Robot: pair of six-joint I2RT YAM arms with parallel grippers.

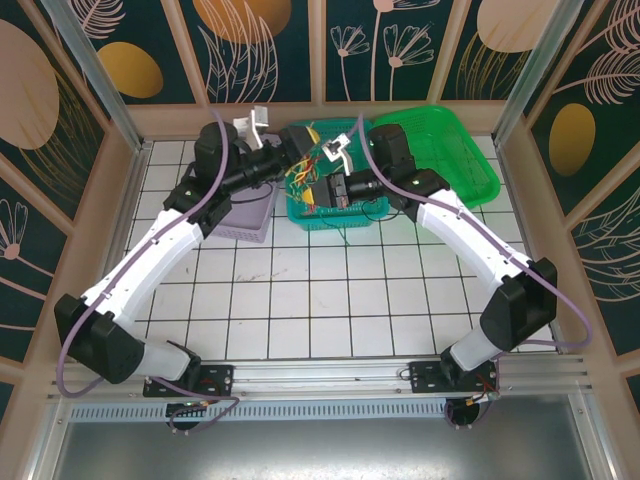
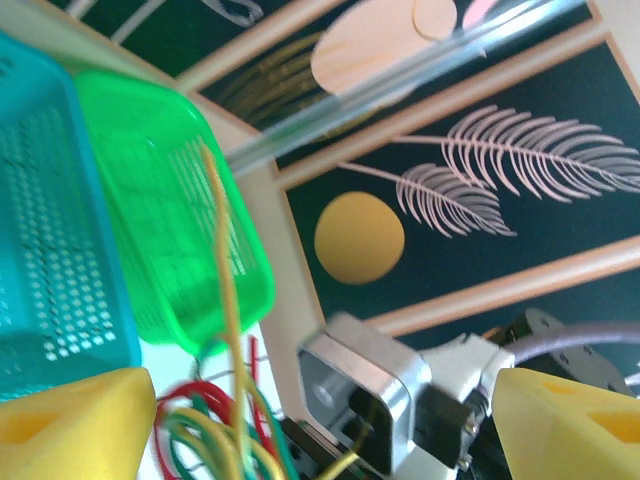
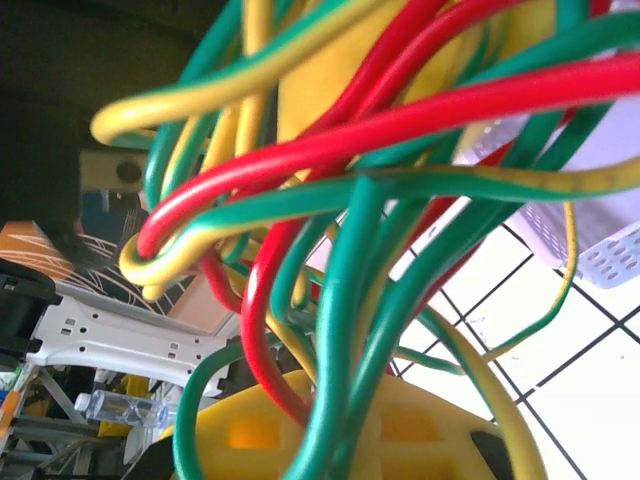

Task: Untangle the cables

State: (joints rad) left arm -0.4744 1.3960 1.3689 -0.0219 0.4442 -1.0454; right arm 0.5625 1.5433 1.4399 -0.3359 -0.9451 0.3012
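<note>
Cables (image 1: 306, 168) hang as a knotted clump of green, yellow and red between the two wrists at the far side of the table (image 1: 330, 300), just above a teal basket (image 1: 300, 222). A green basket (image 1: 455, 150) sits just beside it on the right. A lavender basket (image 1: 252, 225) lies partly under the left arm (image 1: 170, 240), and the right arm (image 1: 480, 250) reaches in from the other side. The table is white tile with dark grout, boxed in by a wooden frame with dark panels painted with leaves and discs.

From the left wrist, the left fingers (image 2: 70, 420) stand wide apart and grip nothing. One yellow wire (image 2: 225, 290) rises through the gap, apart from both pads, with red and green loops low down. The teal and green baskets lie on the left, with a painted panel (image 2: 500, 170) behind.

From the right wrist, the right fingers (image 3: 350, 435) are closed on the cables, with many strands crossing between them. A corner of the lavender basket and bare tiles lie beyond.

The wires look thin, light and limp, with smooth insulation that may slip. A pulled strand will likely drag its neighbours and tighten the knot. A good hold would be a single outer loop or a free end, away from the dense crossing.
</note>
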